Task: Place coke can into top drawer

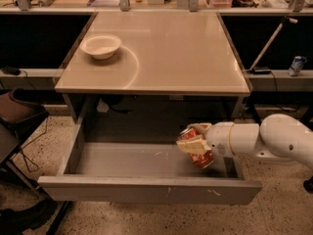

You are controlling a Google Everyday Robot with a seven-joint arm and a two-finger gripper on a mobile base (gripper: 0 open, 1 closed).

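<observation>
**Camera view: coke can held inside the open top drawer at its right end**

Camera view shows the coke can point(202, 158) tilted, its silver top leaning toward the far left and its base toward the near right. It sits low within the right end of the top drawer point(146, 190), between the far shadowed opening and the near front panel. Whether its base touches the drawer floor cannot be told.

The gripper point(192, 138) has its fingers closed around the can: one pale finger point(190, 146) lies across the can's near side and the other shows at its far side, so the can is clamped between them. The white arm point(259, 139) reaches in from the right, passing over the drawer's right wall.

The drawer is pulled fully out toward the camera. Its grey floor is bare on the left and middle, apart from a few small light marks, and its flat front panel carries small scuffs toward the right.

Above the drawer stands the beige table point(176, 53). A white bowl point(100, 46) rests upright on its far left part, well apart from the can.

Beyond the table's right side, a small blue can point(297, 65) stands on a ledge. A dark chair point(19, 112) is at the left edge, on a speckled floor point(283, 214).
</observation>
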